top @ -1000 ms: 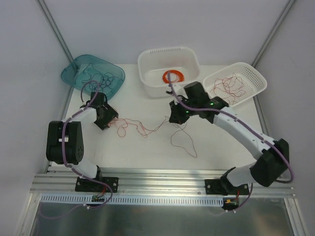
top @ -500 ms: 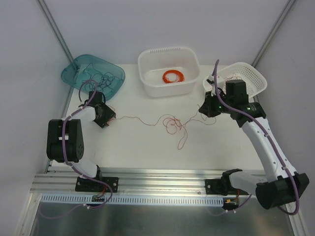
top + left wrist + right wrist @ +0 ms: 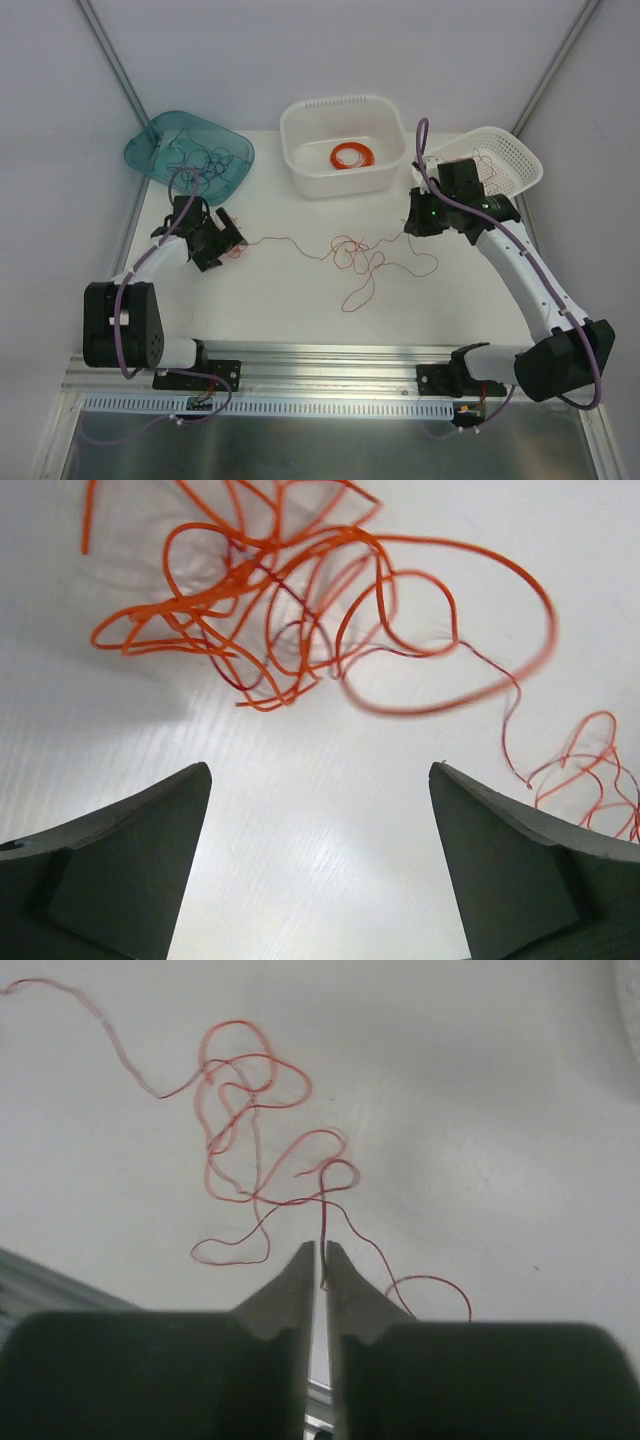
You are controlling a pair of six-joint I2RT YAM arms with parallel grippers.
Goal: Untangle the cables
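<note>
The cables [image 3: 356, 256] lie as a loose red tangle in the middle of the table, with one thin strand running left and another right. My right gripper [image 3: 411, 222] is shut on the right-hand strand; in the right wrist view the red wire [image 3: 322, 1222] enters the closed gripper [image 3: 321, 1252] and the tangle [image 3: 245, 1130] lies beyond. My left gripper [image 3: 232, 241] stands open just left of the strand's end. In the left wrist view an orange-red bundle [image 3: 270, 610] lies ahead of the gripper [image 3: 320, 780], with only bare table between the fingers.
A teal basin [image 3: 150, 145] holding thin wires sits at the back left. A white basket [image 3: 300, 125] with an orange ring coil [image 3: 351, 155] stands at the back centre. Another white basket [image 3: 520, 150] with red wires is at the back right.
My right arm has swung to the right, pulling the cables out across the table. My left gripper has opened and its strand now lies loose in front of it.
</note>
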